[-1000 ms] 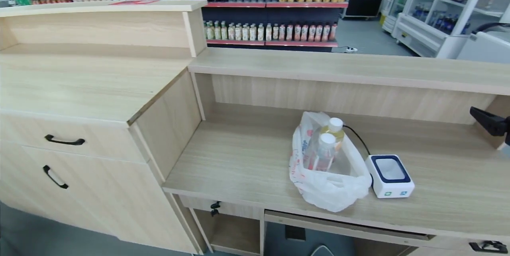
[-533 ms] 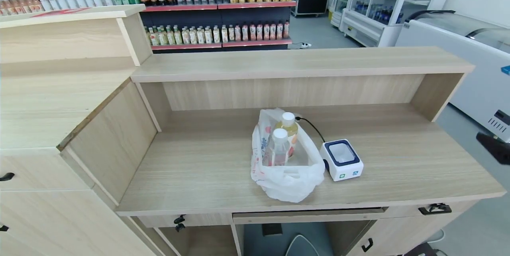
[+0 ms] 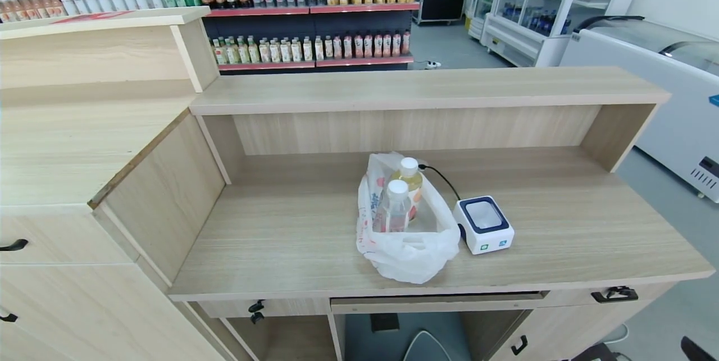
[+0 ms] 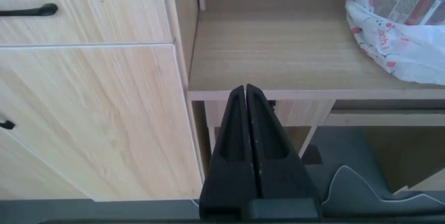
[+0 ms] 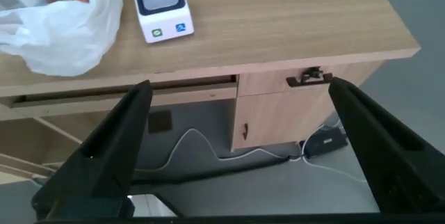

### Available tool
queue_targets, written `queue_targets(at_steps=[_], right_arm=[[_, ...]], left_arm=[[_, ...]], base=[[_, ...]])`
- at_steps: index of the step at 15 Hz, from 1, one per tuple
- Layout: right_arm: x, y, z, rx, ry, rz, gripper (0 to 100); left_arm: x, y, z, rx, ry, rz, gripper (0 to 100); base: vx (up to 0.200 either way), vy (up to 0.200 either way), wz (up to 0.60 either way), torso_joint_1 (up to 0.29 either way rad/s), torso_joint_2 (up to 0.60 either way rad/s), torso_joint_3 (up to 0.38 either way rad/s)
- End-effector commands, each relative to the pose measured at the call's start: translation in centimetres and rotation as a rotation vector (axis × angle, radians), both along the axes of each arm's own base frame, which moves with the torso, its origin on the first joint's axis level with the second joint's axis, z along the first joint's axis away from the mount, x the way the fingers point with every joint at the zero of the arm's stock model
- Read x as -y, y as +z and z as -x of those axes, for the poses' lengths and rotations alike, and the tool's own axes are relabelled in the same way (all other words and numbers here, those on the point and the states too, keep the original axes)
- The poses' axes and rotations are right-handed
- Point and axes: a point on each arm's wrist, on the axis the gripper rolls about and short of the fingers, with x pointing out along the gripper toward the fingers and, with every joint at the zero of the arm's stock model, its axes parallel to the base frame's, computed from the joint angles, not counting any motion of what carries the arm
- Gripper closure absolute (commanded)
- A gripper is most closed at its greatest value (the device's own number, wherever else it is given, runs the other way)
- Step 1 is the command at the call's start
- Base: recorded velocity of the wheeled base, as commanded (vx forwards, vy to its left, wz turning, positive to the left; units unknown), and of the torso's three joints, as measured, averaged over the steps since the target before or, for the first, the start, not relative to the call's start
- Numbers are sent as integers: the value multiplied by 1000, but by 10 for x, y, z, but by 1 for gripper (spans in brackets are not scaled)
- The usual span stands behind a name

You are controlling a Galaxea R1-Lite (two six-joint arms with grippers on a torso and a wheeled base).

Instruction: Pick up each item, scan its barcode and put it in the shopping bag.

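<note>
On the wood counter [image 3: 561, 226] of the shop sat the shopping bag [image 3: 407, 251], and two bottles [image 3: 393, 212] with white caps stood inside it. The scanner [image 3: 483, 225] sat just beside the bag, on my right side of it. My left claw [image 4: 246, 95] hung off to my left of the bag, lower than the counter's edge, with its fingers pressed together. My right claw [image 5: 240, 85] hung low too, past the scanner from the bag, spread wide and holding nothing.

I thought the bag was soft and could flop over if I bumped it, and then the bottles would roll out. A claw coming up too close could also knock the counter's edge or the black handle [image 5: 309, 76] under it.

My head view showed the caps and the black cord [image 3: 444, 178] running from the scanner past the bag. My right wrist view cut the bottles off, but it showed the floor [image 5: 278, 175] under the counter.
</note>
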Motion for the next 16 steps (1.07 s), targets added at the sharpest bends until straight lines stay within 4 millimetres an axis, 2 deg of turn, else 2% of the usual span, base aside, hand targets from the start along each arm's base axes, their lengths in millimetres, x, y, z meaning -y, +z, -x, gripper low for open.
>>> queue_targets(at_steps=[1, 16], right_arm=[[-4, -23, 37, 154, 58, -26, 0], [-3, -22, 37, 173, 24, -44, 0]], left_arm=[[0, 0, 0, 0, 0, 0, 100], [0, 0, 0, 0, 0, 0, 100]], base=[[0, 0, 0, 0, 0, 0], [0, 0, 0, 0, 0, 0]])
